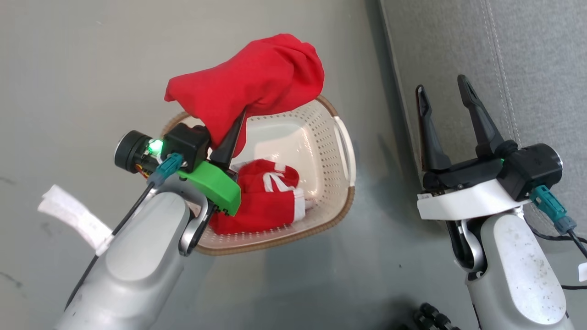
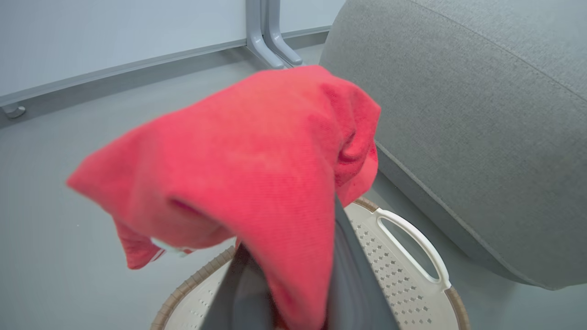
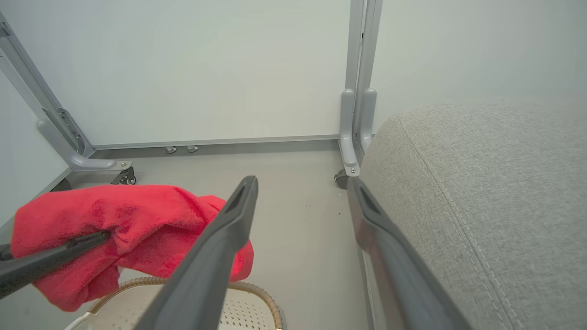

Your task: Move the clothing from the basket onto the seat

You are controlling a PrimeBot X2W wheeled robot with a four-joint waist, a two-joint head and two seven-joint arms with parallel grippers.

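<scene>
One red garment (image 1: 257,78) hangs clamped in the left gripper (image 1: 239,120) above the basket (image 1: 316,151); another garment (image 1: 263,197) lies inside; the right gripper (image 1: 440,85) holds its fingers apart.

The head view looks steeply down from above on the basket (image 1: 341,151), the floor (image 1: 69,68) and the seat (image 1: 541,55) edge. The left wrist view sits close behind the raised red garment (image 2: 238,160), facing the seat. The right wrist view looks low across the floor toward a white partition (image 3: 206,68). All three share basket, garment and seat.
</scene>
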